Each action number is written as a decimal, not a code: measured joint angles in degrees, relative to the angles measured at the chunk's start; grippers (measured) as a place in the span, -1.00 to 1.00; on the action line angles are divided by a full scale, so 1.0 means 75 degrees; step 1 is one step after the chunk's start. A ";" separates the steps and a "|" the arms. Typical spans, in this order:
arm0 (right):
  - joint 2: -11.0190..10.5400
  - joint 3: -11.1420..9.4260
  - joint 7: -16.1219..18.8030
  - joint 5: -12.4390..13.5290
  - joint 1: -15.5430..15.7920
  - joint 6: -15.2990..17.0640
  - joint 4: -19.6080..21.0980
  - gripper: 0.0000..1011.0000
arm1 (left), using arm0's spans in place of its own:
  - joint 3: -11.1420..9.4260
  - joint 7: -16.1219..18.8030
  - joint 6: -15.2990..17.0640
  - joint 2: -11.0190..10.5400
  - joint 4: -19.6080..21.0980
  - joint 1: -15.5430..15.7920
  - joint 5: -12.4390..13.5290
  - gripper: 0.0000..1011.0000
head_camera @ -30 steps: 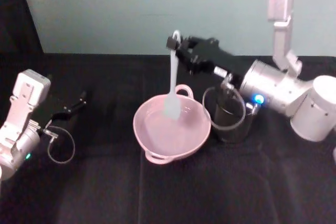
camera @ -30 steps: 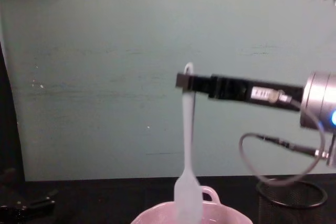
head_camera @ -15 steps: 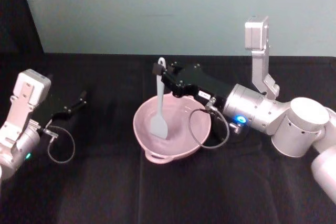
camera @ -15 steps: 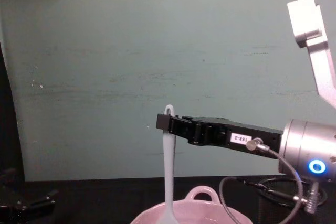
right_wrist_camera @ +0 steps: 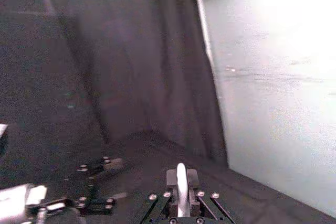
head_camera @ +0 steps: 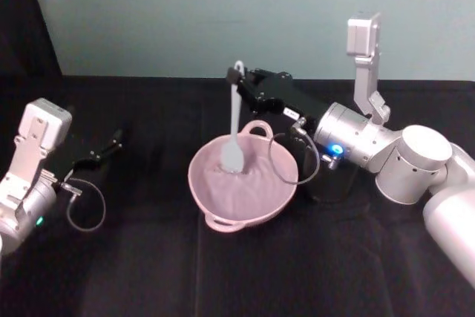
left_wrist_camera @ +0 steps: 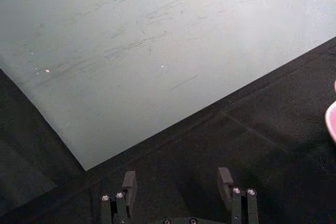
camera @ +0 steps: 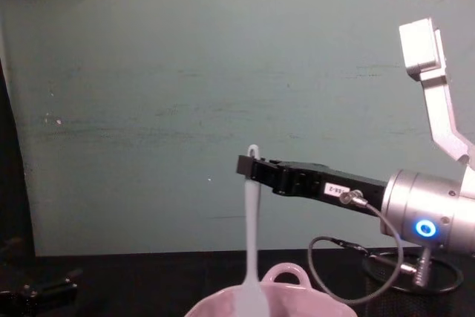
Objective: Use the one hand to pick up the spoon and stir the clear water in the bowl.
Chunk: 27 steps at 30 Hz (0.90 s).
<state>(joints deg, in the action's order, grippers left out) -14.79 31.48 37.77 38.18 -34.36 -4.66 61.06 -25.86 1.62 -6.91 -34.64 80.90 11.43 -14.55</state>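
1. The right gripper (head_camera: 239, 82) is closed tight on the top of the spoon (head_camera: 234, 120) handle, just under its hole. It sits above the far side of the bowl (head_camera: 199, 192).
2. The spoon hangs almost upright, with its head down inside the bowl in the water (head_camera: 249, 191).
3. Stirring well likely calls for slow, small circles at one height, so the head is wet but does not scrape the bottom.
4. The head is near the far rim, so a wide sweep could knock the bowl.
5. The grip is high on a slim handle, so fast moves may make the spoon swing or twist.
6. The cable (head_camera: 286, 161) loops close to the bowl's right rim and needs watching.
7. The left gripper (head_camera: 115, 141) rests on the table (head_camera: 148, 272) well to the left, fingers apart and holding nothing.
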 joint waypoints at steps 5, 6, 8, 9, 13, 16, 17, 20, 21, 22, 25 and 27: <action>-0.0130 -0.0198 -0.0186 -0.0177 -0.0044 -0.0044 -0.0055 -0.77 | 0.0000 0.0000 0.0000 0.0000 0.0000 0.0000 0.0000 1.00; -0.0159 -0.0222 -0.0220 -0.0196 -0.0030 -0.0042 -0.0023 -0.77 | -0.0001 0.0000 0.0000 0.0000 0.0000 0.0000 0.0000 1.00; -0.0281 -0.0307 -0.0315 -0.0245 0.0064 -0.0002 0.0163 -0.77 | 0.0000 0.0000 0.0000 0.0000 0.0000 0.0000 0.0000 1.00; -0.0331 -0.0333 -0.0352 -0.0267 0.0108 0.0027 0.0229 -0.77 | 0.0000 0.0000 0.0000 0.0000 0.0000 0.0000 0.0000 1.00; -0.0593 -0.0416 -0.0534 -0.0411 0.0367 0.0220 0.0741 -0.77 | 0.0000 0.0000 0.0000 0.0000 0.0000 0.0000 0.0000 1.00; -0.0800 -0.0397 -0.0696 -0.0622 0.0560 0.0404 0.1196 -0.77 | 0.0000 0.0000 0.0000 0.0000 0.0000 0.0000 0.0000 1.00; -0.0899 -0.0366 -0.0752 -0.0732 0.0671 0.0492 0.1458 -0.77 | 0.0000 0.0000 0.0000 0.0000 0.0000 0.0001 0.0000 1.00; -0.1028 -0.0295 -0.0780 -0.0896 0.0828 0.0630 0.1874 -0.77 | -0.0001 0.0000 0.0000 0.0000 0.0000 0.0000 0.0000 1.00; -0.1049 -0.0267 -0.0772 -0.0938 0.0855 0.0670 0.1955 -0.77 | 0.0000 0.0000 0.0000 0.0000 0.0000 0.0000 0.0000 1.00; -0.1066 -0.0239 -0.0769 -0.0965 0.0875 0.0701 0.2028 -0.77 | 0.0000 0.0000 0.0000 0.0000 0.0000 0.0000 0.0000 1.00; -0.1080 -0.0071 -0.0652 -0.1075 0.0945 0.0827 0.2261 -0.77 | 0.0000 0.0000 0.0000 0.0000 0.0000 0.0000 0.0000 1.00; -0.1069 -0.0040 -0.0635 -0.1093 0.0953 0.0843 0.2284 -0.77 | -0.0001 0.0000 0.0000 0.0000 0.0000 0.0001 0.0000 1.00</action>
<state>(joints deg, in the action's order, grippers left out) -22.81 31.18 33.01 29.99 -27.21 1.65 78.19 -25.86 1.62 -6.90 -34.65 80.90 11.43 -14.55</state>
